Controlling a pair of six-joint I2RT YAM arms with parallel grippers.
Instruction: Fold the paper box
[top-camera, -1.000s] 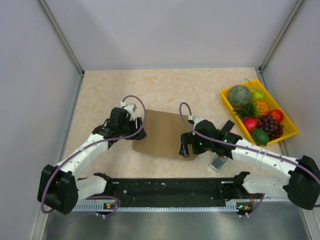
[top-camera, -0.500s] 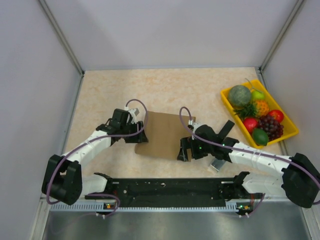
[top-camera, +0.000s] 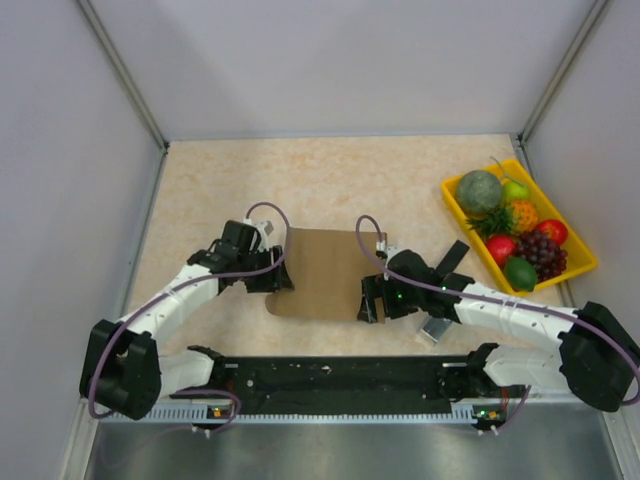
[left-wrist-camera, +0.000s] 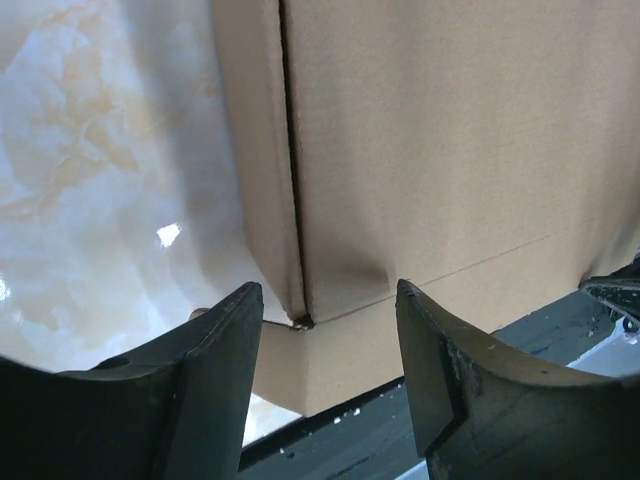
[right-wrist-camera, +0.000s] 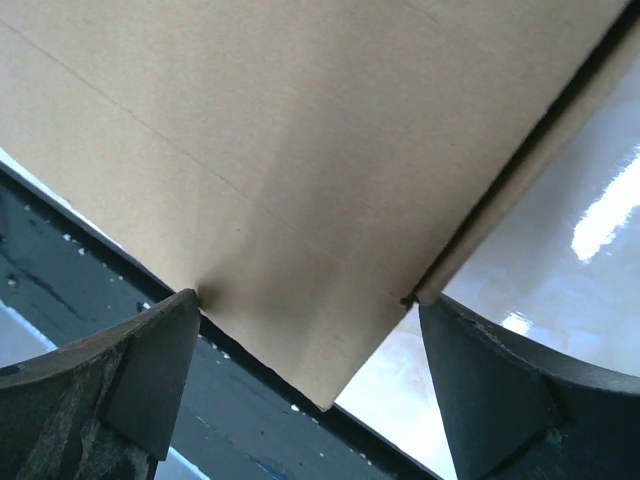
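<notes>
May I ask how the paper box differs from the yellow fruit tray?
The paper box is plain brown with a bare top; the yellow tray is heaped with fruit. The box lies mid-table between the left gripper and right gripper; the tray sits at the right edge. Both rest on the table.

Paper box (top-camera: 322, 272): plain brown cardboard, matt, faint fibre grain, creases pressed in. Table (left-wrist-camera: 80, 200): pale marbled top, smooth, glossy, with bright glare spots. Fingers (left-wrist-camera: 190, 400) of left gripper (left-wrist-camera: 325, 305) and right gripper (right-wrist-camera: 308, 310): black plastic, matt, finely textured. Tray (top-camera: 580, 262): yellow plastic, smooth.
</notes>
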